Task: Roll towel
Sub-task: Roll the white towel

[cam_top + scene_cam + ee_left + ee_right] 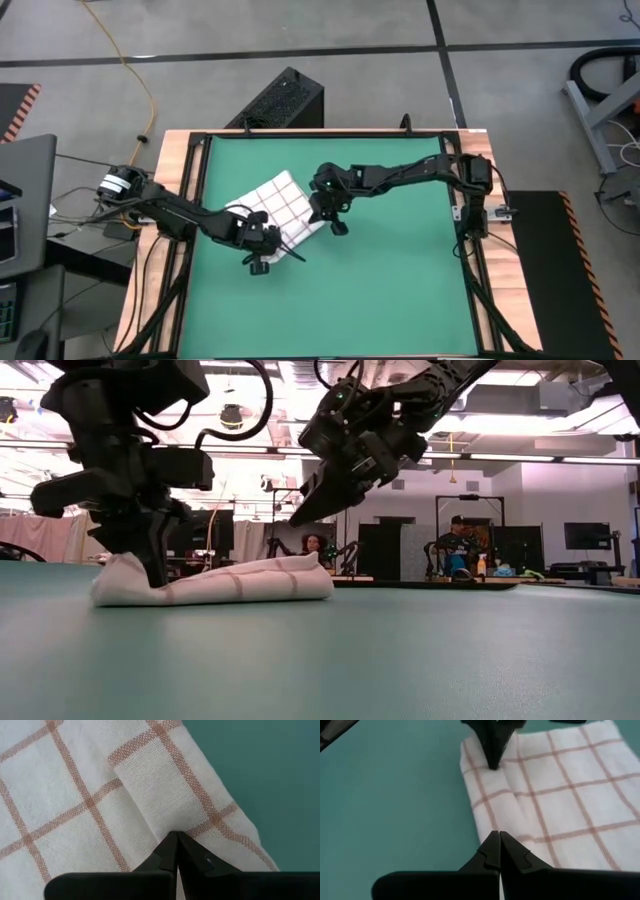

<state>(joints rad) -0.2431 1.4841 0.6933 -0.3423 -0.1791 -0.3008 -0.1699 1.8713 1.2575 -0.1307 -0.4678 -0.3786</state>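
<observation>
Towel (276,207) part-hidden | left hand (176,839) clamps its fold | right hand (499,837) together, above

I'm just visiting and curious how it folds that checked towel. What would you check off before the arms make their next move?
1. Left end effector pinching the towel edge: ok, fingers shut on the cloth.
2. Right end effector clear of the cloth: ok, shut, raised above the towel in the low view.
3. Towel lies fully on the green mat: ok.
4. Roll started: not ok, only a low fold shows.
5. Firmness of the left grip: cannot tell.
</observation>
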